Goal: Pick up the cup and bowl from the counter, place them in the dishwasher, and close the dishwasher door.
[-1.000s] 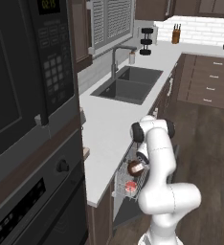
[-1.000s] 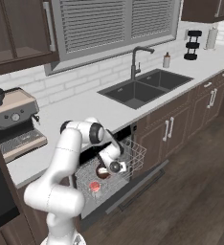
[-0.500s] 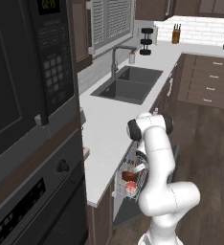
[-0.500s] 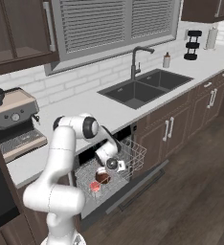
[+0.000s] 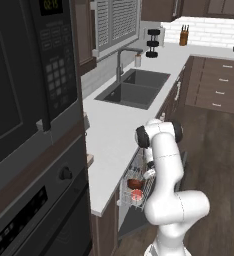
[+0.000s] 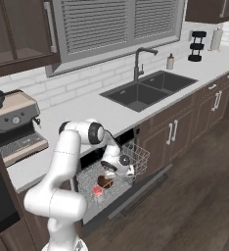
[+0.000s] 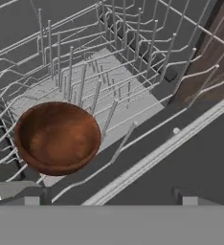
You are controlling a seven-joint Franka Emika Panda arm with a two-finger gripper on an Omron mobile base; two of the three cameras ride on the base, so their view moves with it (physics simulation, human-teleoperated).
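bowl and cup in the rack, door yet to be shut

the bowl [image 7: 57,138] sits upright among the white wires of the rack [image 7: 109,81], at the left middle of the hand view; the cup [image 6: 97,191] stands just beside it, lower left of it in the right base view, so both are off the counter [image 6: 82,108] and inside the dishwasher [image 6: 111,174]; the gripper [image 6: 117,166] hangs over the rack just right of the bowl, and i cannot tell if its fingers are apart or together; it seems to hold nothing; the dishwasher door [image 6: 141,188] lies open and flat, toward the lower right from the gripper, with its long edge running along the cabinet front; i judge the hand must come out and go under that edge to lift it; the microwave clock reads 02:15; the oven display [image 5: 51,5] is too blurred to read.
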